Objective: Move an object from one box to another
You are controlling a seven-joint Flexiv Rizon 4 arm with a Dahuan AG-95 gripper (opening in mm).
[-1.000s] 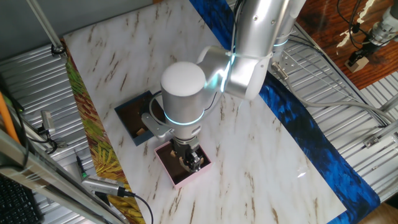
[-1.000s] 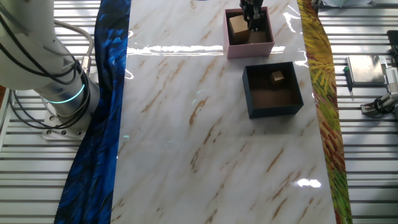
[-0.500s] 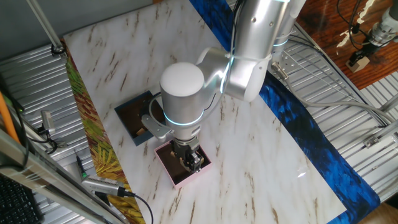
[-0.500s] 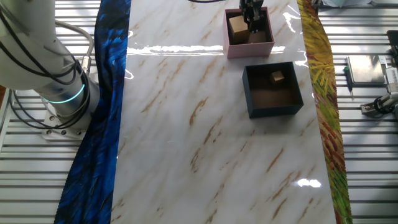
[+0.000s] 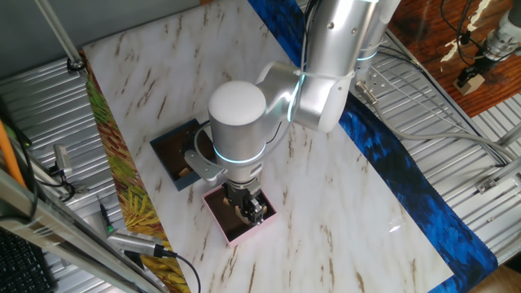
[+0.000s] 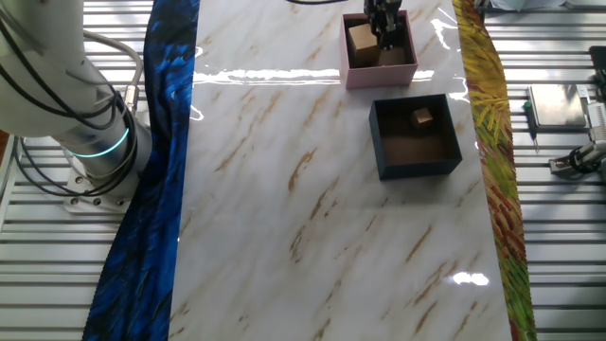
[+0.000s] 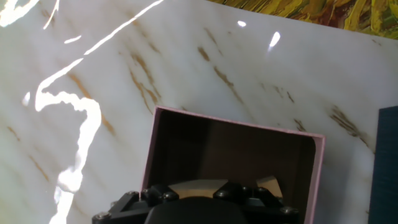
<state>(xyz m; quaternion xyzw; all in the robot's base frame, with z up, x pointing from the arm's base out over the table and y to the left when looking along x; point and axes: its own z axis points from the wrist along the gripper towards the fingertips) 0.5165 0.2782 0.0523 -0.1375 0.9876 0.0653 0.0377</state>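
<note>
A tan block sits in the pink box, the fingers lowered beside it, seemingly for release, their spread unclear.

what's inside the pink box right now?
A tan block sits in the pink box, with the gripper lowered in beside it. Whatever lies under the fingers is hidden.

The white marble tabletop with brown veins carried a pale pink square box with a brown inside, a dark navy-blue square box beside it, and a mottled blue strip along one edge.
</note>
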